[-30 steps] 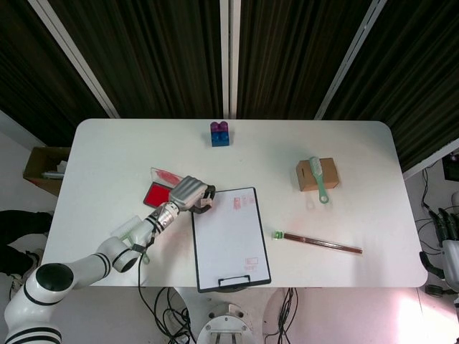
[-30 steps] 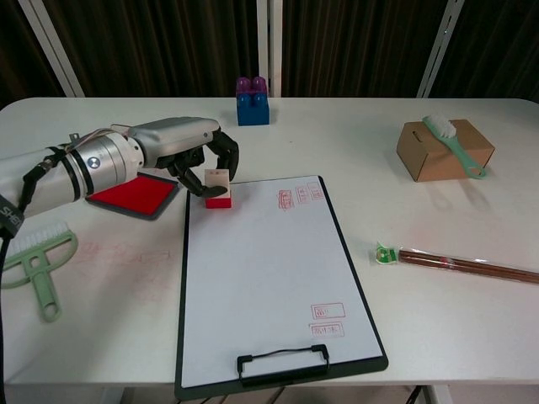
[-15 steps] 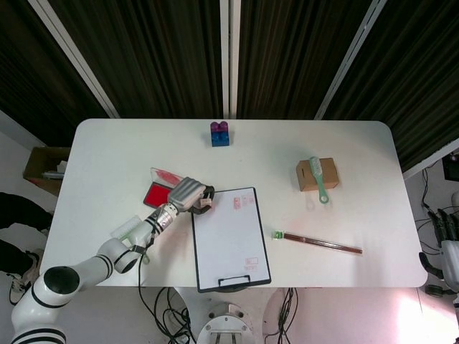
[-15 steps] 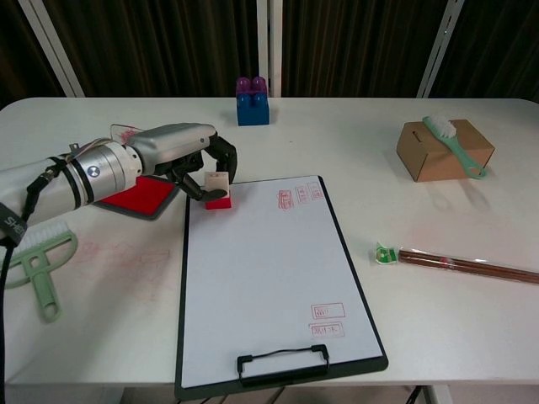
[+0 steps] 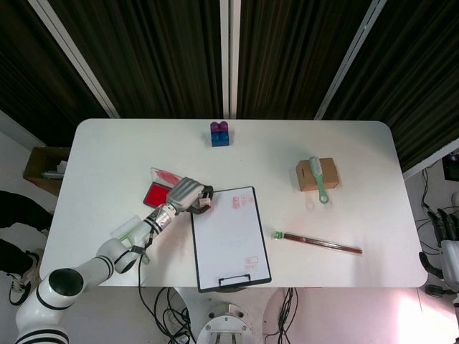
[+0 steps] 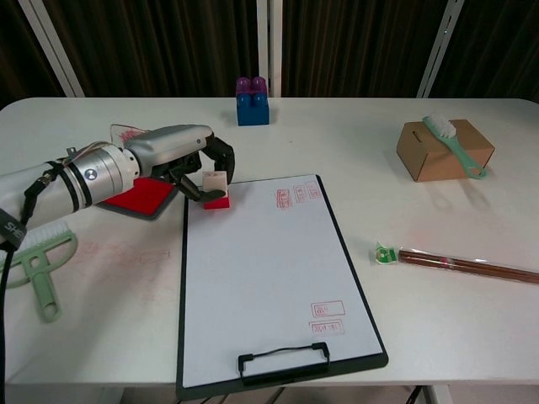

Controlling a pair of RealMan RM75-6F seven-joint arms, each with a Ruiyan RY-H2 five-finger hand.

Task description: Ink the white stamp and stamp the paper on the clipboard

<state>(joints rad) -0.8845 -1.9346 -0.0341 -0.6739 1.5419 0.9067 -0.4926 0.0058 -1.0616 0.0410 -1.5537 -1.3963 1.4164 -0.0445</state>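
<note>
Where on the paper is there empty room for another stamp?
The paper is blank through its middle, between the red marks near its top right and those above the clip. The top left corner is crowded: the left hand holds the stamp there, beside the ink pad.

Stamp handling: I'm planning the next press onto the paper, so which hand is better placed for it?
The left hand: it already holds the stamp at the clipboard's top-left corner. The right hand hangs off the table's far right.
</note>
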